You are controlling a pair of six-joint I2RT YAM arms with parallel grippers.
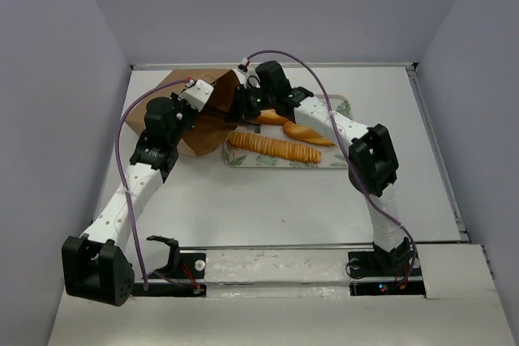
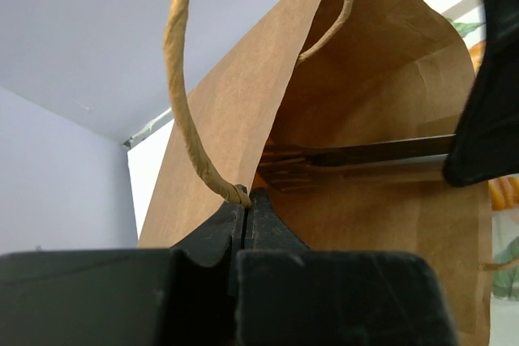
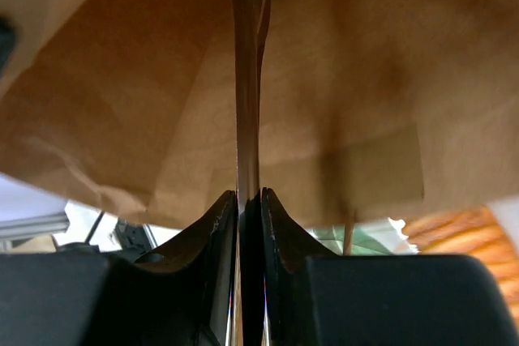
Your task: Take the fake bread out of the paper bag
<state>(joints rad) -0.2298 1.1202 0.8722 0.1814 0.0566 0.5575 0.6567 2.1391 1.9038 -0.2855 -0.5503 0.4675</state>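
Observation:
The brown paper bag lies at the table's back left with its mouth toward the tray. My left gripper is shut on the bag's rim where a twisted cord handle is fixed, and it holds the mouth open. My right gripper is shut on a thin metal tool that reaches into the bag; the tool also shows in the left wrist view. A ribbed stick loaf and a baguette lie on the tray. What is deeper inside the bag is hidden.
A leaf-patterned tray sits right of the bag, at the back middle of the table. Orange bread shows at the edge of the left wrist view and the right wrist view. Grey walls enclose the table.

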